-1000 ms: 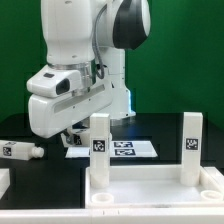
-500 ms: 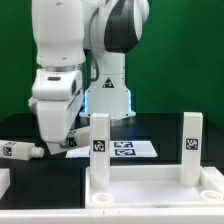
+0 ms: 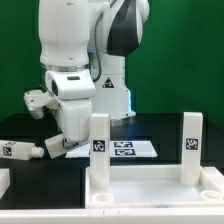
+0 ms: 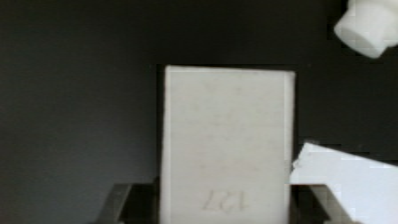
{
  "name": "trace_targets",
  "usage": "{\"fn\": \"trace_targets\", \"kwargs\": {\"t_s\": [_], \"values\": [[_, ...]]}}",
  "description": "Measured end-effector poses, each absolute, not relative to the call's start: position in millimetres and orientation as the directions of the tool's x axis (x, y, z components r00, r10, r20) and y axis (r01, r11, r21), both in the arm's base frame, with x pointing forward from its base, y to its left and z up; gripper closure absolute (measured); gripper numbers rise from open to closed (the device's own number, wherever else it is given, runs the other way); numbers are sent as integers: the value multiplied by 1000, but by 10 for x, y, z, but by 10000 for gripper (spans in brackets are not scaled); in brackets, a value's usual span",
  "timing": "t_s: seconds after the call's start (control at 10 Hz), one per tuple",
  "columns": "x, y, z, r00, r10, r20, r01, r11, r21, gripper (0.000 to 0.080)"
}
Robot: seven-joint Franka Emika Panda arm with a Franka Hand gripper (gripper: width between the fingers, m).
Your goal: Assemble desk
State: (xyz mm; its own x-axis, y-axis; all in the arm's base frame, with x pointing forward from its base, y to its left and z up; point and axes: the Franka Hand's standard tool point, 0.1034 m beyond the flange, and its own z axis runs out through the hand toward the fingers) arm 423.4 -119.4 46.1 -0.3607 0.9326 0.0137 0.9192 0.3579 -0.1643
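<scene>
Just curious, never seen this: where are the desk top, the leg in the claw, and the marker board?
desk top [image 3: 145, 182], exterior view, its rim.
leg [image 4: 228, 120], wrist view, flat face.
marker board [image 3: 143, 151], exterior view, white surface.

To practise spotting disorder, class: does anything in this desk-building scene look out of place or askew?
One thing: a loose leg lies flat on the table at the exterior view's left, while two legs stand upright in the desk top. Nothing looks damaged.
</scene>
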Motion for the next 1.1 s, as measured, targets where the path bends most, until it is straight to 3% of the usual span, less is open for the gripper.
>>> {"fn": "trace_targets", "kwargs": {"t_s": [0.1,0.4,0.6,0.8,1.0,1.1], "values": [[4234,-1345,454,-530,847,50,832,530,-163,514],[4329,-1584,435,-697,714,65,696,695,-181,514],[4372,-1600,393,-751,657,70,635,747,-199,514],[4286,-1541,267,-689,722,66,693,682,-235,514],[4281,-1574,273,-678,732,63,703,671,-235,509],[4277,-1575,270,-675,735,62,706,668,-235,319]]}}
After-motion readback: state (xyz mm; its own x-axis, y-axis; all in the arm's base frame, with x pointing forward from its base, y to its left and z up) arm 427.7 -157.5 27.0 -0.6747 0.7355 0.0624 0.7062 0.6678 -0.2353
